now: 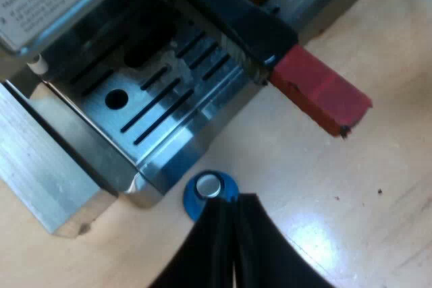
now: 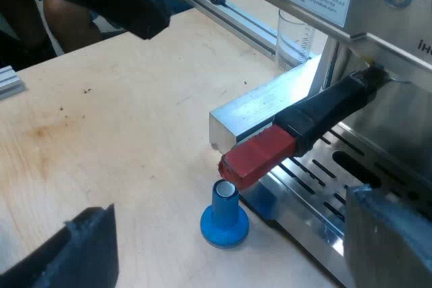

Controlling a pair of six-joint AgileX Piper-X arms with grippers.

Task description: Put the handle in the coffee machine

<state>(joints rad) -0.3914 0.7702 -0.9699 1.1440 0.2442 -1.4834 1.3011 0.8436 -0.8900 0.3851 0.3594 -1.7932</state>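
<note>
Black fingers (image 1: 216, 247) of our left gripper (image 1: 236, 208) are pressed together with only a thin seam between them and hold nothing. Their tips are well above and away from the blue tamper (image 1: 210, 190), which stands upright on the light wooden table (image 1: 351, 220) close to the corner of the drip tray (image 1: 169, 109).

Our right gripper (image 2: 226, 224) is spread wide, one finger (image 2: 74, 251) well off to one side and the other (image 2: 391, 234) over the drip tray, with nothing between them but the tamper on the table farther off.

We find the handle (image 1: 229, 21) at the front of the espresso machine (image 2: 378, 25). Its dark length runs from under the machine's front out across the slotted tray, and its red end (image 2: 260, 156) juts past the tray's edge, above the tamper and apart from it. The metal holder is hidden from us.

An aluminium bar (image 2: 263, 109) lies against the machine's base. A measuring glass (image 2: 293, 35) stands upright beyond the bar, near the machine's side.
</note>
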